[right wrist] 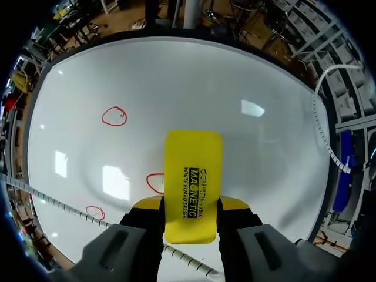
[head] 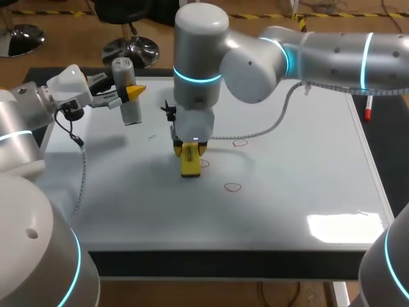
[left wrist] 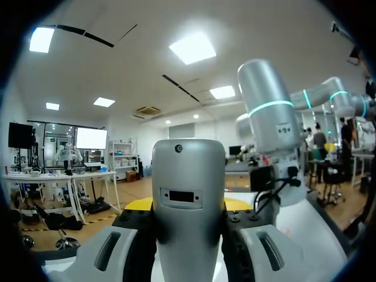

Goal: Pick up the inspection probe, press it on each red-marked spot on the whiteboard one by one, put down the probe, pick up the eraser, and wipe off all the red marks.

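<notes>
The biggest thing was the whiteboard (head: 307,192). It lay flat and covered most of the table.

The right arm (head: 332,54) came in from the right side and reached across to the middle of the board. Its wrist pointed straight down. The left arm (head: 19,128) was at the left side, over the board's far left corner, and it was held up off the board.

A thin grey cable (head: 268,131) hung from the right arm, over the board.

The left gripper (left wrist: 188,205) was clamped on the probe (head: 128,96), with one finger on each side. The probe was a grey stick with a round top. It stood upright in the air and did not touch the board.

The right gripper (right wrist: 191,202) was squeezed tight on the yellow eraser (head: 190,163). The eraser pointed down at the board near the middle. The pictures did not show if it pressed on the board.

Three small red rings were drawn on the board. One ring (head: 204,164) sat right by the eraser and was partly hidden by it. Another ring (head: 239,142) was near it, farther back and to the right. The third ring (head: 232,187) was closer to the front.

A pen with a red end (head: 368,110) lay just beside the board's right edge.
</notes>
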Tool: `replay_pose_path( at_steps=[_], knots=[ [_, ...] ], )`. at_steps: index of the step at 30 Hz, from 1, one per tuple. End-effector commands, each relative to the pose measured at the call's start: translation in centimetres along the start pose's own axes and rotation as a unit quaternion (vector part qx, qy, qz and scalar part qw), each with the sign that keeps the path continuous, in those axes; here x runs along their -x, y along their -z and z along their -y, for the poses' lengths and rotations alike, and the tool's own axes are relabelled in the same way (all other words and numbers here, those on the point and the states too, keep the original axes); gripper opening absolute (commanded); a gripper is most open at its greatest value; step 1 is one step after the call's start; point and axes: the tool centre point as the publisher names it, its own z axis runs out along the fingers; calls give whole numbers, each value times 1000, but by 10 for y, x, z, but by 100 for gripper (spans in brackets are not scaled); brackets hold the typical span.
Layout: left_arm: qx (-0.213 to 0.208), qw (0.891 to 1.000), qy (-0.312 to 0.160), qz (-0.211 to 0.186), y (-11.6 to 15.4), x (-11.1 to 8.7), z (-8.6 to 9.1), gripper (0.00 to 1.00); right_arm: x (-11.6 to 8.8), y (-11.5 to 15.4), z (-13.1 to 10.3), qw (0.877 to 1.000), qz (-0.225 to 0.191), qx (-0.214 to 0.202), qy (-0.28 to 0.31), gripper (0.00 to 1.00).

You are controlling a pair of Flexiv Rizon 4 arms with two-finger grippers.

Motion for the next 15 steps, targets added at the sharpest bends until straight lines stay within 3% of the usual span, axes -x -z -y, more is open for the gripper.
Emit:
replay_pose_path(
  at_steps=[1,15],
  knots=[
    [-1,1000,-1,1,-1,0,0,0,1,-7,1,1000,-3,4,4,0],
    [-1,1000,-1,1,-1,0,0,0,2,-20,-3,1000,-1,22,13,0]
  ],
)
